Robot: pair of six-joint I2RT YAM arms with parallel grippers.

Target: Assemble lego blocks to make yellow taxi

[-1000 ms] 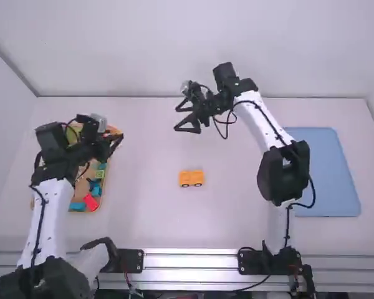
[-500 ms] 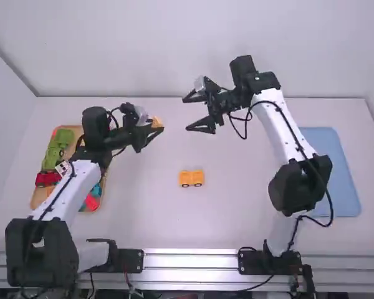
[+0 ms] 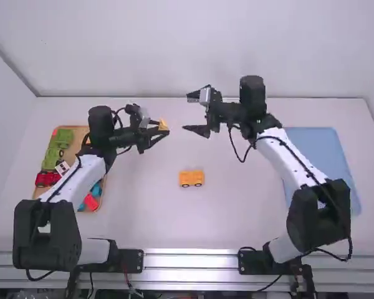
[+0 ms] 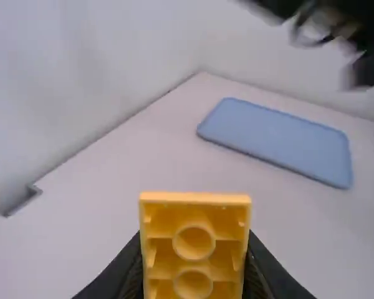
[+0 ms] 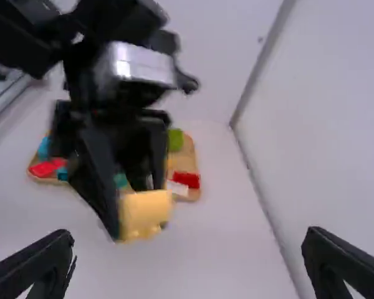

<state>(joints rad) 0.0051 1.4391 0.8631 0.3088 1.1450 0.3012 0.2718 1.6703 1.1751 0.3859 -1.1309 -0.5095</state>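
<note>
On the near side of the bench [image 3: 134, 218], the yellow wheeled base [image 3: 191, 179] stands upright, just where it was. To the left is the wooden tray [image 3: 80, 132] of coloured blocks, uncovered as the left arm has swung inward. Farther off, the left hand [image 3: 162, 128] pinches a yellow block [image 4: 194, 219], its hollow underside facing the wrist camera. The right hand [image 3: 186, 113] is spread and empty, opposite that block and near it; its arm has swung outward and its wrist has turned. So another taxi part seems to be out of the tray, and a hand-to-hand pass looks likely, perhaps to re-grip the block before stacking. An off-centre pinch could tilt it.
</note>
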